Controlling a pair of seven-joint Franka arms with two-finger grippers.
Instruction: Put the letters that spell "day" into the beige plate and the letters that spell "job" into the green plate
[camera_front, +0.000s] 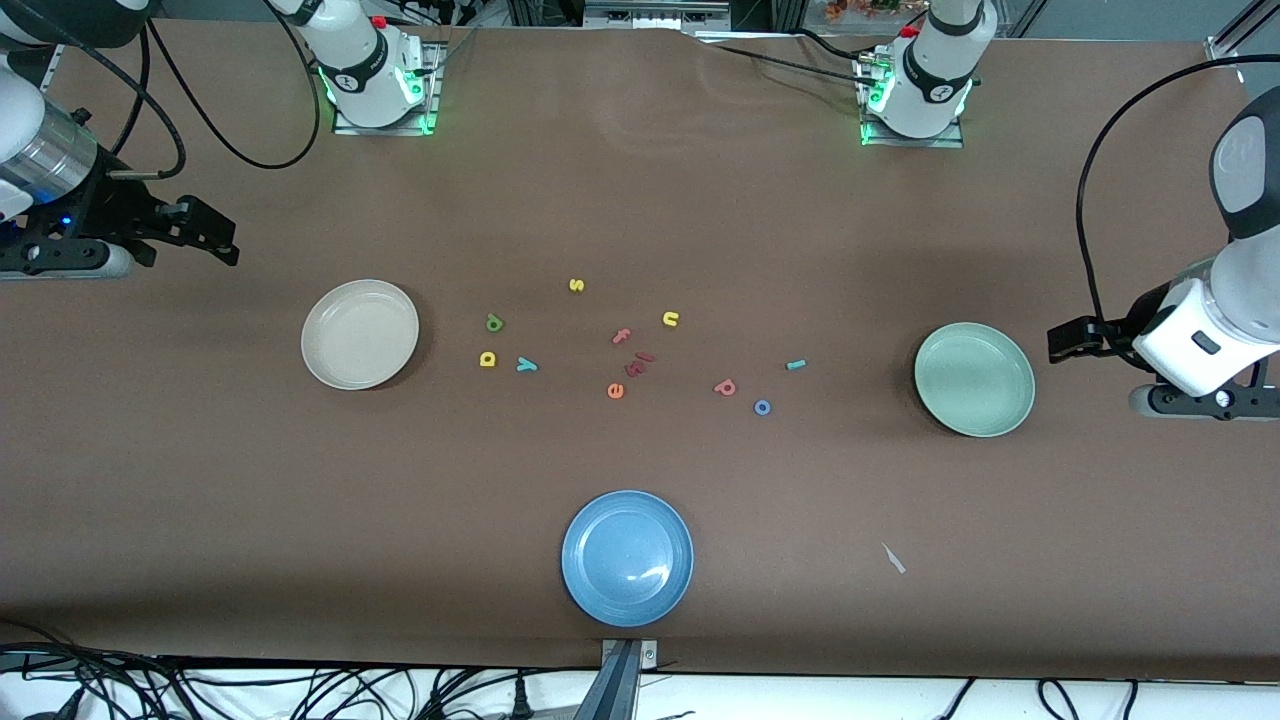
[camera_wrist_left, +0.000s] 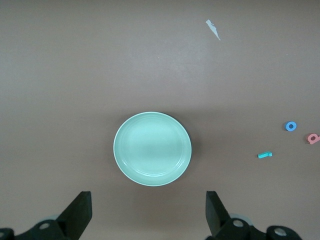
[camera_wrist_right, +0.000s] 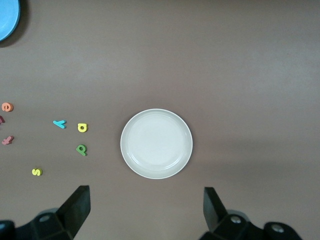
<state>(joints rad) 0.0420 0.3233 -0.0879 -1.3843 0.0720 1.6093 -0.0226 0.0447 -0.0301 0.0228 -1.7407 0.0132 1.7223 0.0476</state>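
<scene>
1. Right gripper (camera_wrist_right: 145, 212): jaws wide apart, holding nothing, up over the table's right-arm end.
2. Round cream-beige plate (camera_front: 322, 345): no letters in it.
3. Yellow d (camera_front: 488, 359), green a (camera_front: 494, 323), teal y (camera_front: 527, 365): on the table beside the beige plate.
4. Pinkish-red b (camera_front: 725, 387), blue ring o (camera_front: 762, 407), teal j (camera_front: 796, 365): between the middle cluster and the pale mint-green plate (camera_front: 940, 400).
5. Left gripper (camera_wrist_left: 149, 212): spread wide, holding nothing, over the left-arm end.

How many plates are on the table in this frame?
3. The beige plate lies toward the right arm's end, the green plate toward the left arm's end, the blue plate nearest the front camera. None looks hidden.
</scene>
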